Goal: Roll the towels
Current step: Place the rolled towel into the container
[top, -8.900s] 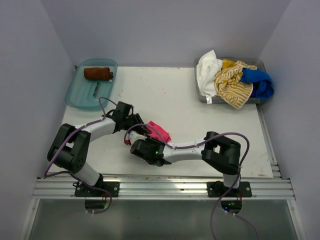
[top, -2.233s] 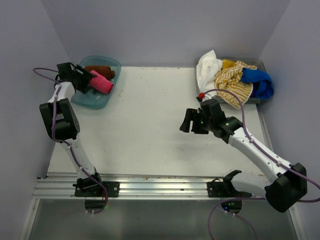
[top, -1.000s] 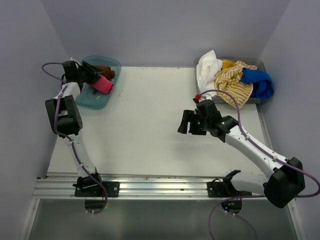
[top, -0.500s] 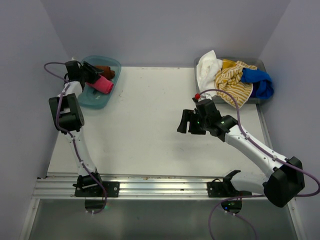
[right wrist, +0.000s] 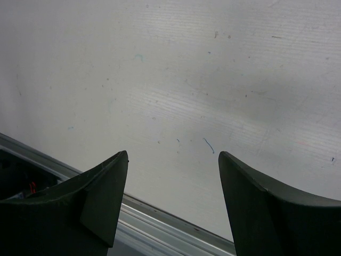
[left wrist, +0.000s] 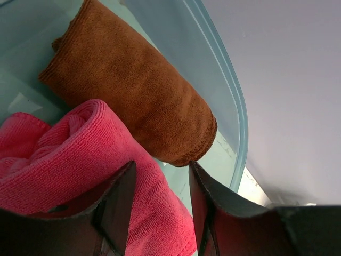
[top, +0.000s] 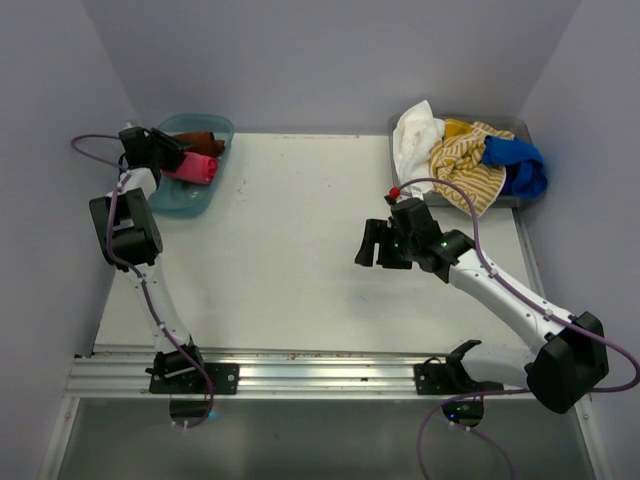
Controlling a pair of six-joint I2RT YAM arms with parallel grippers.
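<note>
Remaining unrolled: the pile of towels (top: 465, 165); brown roll (left wrist: 128, 90) done, pink roll (left wrist: 69, 149) clamped in left gripper (left wrist: 161, 168), right gripper (right wrist: 173, 156) jaws apart

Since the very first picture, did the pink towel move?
Yes. The pink towel went from the near middle of the table to the far left, into the tray beside the brown towel.

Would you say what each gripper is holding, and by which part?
The left gripper grips the pink towel across its roll near one end; the right gripper holds nothing.
</note>
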